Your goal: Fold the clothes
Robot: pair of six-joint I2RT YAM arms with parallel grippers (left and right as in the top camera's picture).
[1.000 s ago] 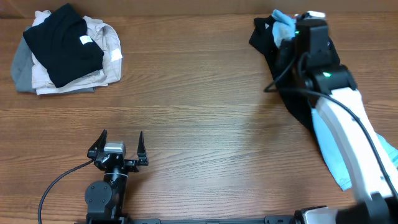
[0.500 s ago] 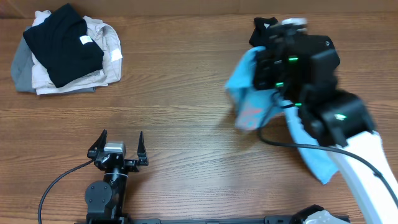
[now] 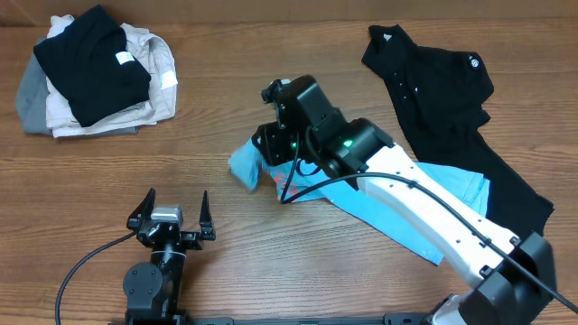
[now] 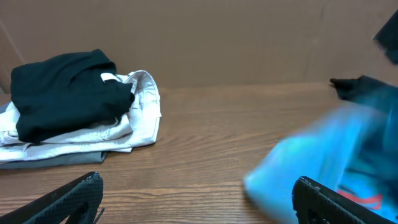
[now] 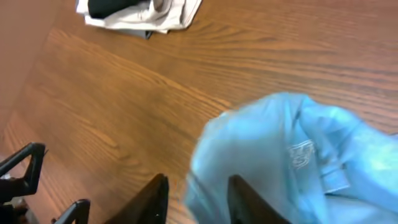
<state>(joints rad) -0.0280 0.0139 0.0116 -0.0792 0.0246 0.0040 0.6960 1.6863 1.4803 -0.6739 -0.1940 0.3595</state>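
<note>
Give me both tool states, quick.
Left tool: open, empty.
Right tool: partly open, light blue T-shirt in the gap, apparently not clamped.

The T-shirt [image 3: 379,215] at centre is light blue, with white lettering [image 5: 301,155] and a red mark [image 4: 360,199]. At two o'clock lies a black shirt [image 3: 433,90]. At ten o'clock is a black, cream and grey pile [image 3: 90,77]. The tabletop [image 3: 225,124] is brown wood-grain.

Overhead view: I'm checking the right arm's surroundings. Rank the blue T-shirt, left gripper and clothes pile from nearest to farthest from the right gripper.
From the right gripper:
1. Blue T-shirt, right at it, mid-table.
2. Left gripper, at the front left.
3. Clothes pile, in the far-left corner.
</note>
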